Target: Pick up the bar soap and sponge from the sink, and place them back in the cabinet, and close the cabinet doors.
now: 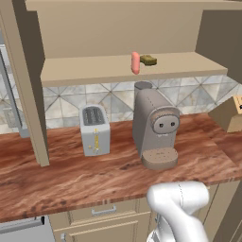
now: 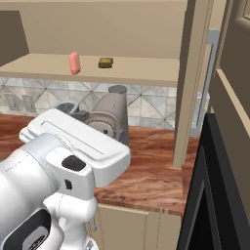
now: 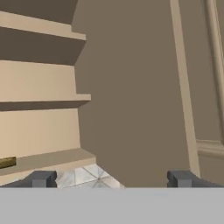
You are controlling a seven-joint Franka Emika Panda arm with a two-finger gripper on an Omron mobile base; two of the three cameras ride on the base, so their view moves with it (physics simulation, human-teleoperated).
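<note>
The salmon-pink bar soap (image 1: 135, 62) (image 2: 74, 63) stands on end on the lowest shelf of the open tan cabinet (image 1: 118, 71) (image 2: 146, 73). The mustard sponge (image 1: 148, 59) (image 2: 105, 62) (image 3: 6, 162) lies just to its right. Both cabinet doors stand open: the left one (image 1: 26, 85) edge-on, the right one (image 2: 193, 83) (image 3: 140, 87) with its silver handle (image 2: 210, 73). My gripper (image 3: 113, 179) is open and holds nothing; it faces the inner side of the right door, with the shelves to its left. The sink is out of view.
On the reddish counter (image 1: 71, 175) under the cabinet stand a white toaster (image 1: 94, 128), a grey coffee machine (image 1: 155, 127) (image 2: 113, 117) and a wooden knife block (image 1: 230, 113). A tall black appliance (image 2: 205, 195) borders the counter on the right.
</note>
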